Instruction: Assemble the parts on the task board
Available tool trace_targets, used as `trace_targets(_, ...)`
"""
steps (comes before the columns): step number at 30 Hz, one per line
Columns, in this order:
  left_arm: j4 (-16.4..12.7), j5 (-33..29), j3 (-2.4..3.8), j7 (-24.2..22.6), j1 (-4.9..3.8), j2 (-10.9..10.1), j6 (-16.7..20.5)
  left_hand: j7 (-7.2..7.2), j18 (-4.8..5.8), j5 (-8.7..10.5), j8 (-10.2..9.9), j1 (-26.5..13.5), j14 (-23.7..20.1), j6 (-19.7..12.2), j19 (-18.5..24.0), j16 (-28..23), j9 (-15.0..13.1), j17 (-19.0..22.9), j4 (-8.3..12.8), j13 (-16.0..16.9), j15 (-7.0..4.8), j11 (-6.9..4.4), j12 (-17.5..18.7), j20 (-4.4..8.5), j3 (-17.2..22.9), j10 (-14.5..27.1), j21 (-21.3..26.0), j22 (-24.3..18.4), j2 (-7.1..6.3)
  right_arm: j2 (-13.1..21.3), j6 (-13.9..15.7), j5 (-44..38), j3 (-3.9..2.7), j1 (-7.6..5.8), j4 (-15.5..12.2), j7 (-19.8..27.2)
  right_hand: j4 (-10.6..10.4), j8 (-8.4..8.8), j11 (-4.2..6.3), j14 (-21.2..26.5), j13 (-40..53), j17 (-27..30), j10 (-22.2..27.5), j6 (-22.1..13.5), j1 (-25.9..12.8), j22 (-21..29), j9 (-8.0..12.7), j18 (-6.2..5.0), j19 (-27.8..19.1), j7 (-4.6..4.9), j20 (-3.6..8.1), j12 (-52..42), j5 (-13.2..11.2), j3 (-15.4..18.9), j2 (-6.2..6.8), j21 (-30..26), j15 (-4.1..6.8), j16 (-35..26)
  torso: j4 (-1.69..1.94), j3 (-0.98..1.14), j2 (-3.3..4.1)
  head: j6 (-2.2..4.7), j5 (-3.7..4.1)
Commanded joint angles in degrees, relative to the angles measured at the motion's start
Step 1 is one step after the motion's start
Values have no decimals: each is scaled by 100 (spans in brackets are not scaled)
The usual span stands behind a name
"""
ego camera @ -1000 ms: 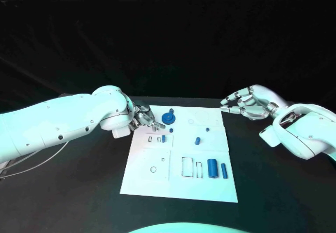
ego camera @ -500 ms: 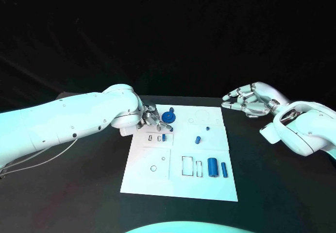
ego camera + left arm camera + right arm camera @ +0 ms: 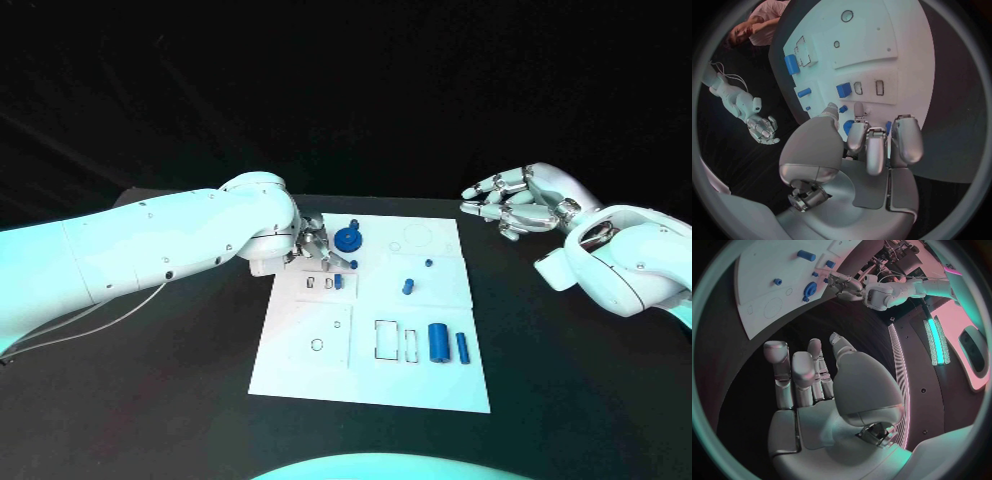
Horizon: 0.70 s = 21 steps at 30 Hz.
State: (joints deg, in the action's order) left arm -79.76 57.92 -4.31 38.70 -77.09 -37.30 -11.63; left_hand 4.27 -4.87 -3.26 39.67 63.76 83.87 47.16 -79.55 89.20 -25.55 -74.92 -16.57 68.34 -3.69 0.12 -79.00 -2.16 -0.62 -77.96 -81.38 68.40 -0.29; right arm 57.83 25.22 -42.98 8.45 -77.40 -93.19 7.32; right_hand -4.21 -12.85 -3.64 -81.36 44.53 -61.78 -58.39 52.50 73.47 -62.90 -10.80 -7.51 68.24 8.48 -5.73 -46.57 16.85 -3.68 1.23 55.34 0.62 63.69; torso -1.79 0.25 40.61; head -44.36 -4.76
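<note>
While my left hand [image 3: 313, 245] hovers with empty, loosely curled fingers [image 3: 870, 145] beside the round blue gear part [image 3: 348, 243] near the flat white task board's [image 3: 433, 385] far edge, my right hand [image 3: 516, 205] hangs released, off its far right corner over the black desk [image 3: 577, 400].

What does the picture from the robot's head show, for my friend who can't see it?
A white task board lies on a black table, with small blue parts on it. The left hand reaches over the board's far left corner beside a round blue part. The right hand hovers off the board's far right corner, holding nothing.
</note>
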Motion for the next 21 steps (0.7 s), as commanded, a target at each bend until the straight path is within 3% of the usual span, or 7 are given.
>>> trace_targets(1, 50, 68, -4, 16, -2, 56, -263, 14, 62, -1, -23, 6, 550, -1, 20, -15, 6, -1311, -7, 9, 39, 12, 17, -5, 8, 40, 8, 10, 52, -9, 40, 101, -3, -4, 7, 89, -10, -28, -3, 23, -11, 0, -9, -42, 35, 8, 5, -66, -5, 6, -1, 26, 20, -26, -8, -27, -10, -15, 7, -7, 2, -4, -10)
trace_targets(8, 149, 34, -38, 12, 4, 140, -355, 14, 62, -1, -31, 40, 549, 9, 21, -17, 5, -1308, -3, 10, 40, 12, 20, -8, 16, 40, 7, 12, 63, -24, 40, 97, -3, -4, 8, 85, -17, -35, -2, 22, -25, 13, -15, -36, 27, 23, 6, -68, -4, 5, -1, 31, 20, -23, -5, -47, -10, -34, -10, -4, 6, -10, -20)
trace_targets(21, 225, -110, -61, 0, 19, 239, -488, 16, 60, -4, -87, 244, 544, 37, 30, -26, -4, -1292, 0, 11, 44, 15, 37, -17, 130, 50, 8, 14, 132, -63, 28, 86, -3, -3, 5, 27, -29, -41, -2, 16, -42, 15, -20, -35, 17, 40, 8, -71, -2, 4, 0, 38, 25, -24, -12, -71, -9, -43, -9, -1, 6, -54, -20)
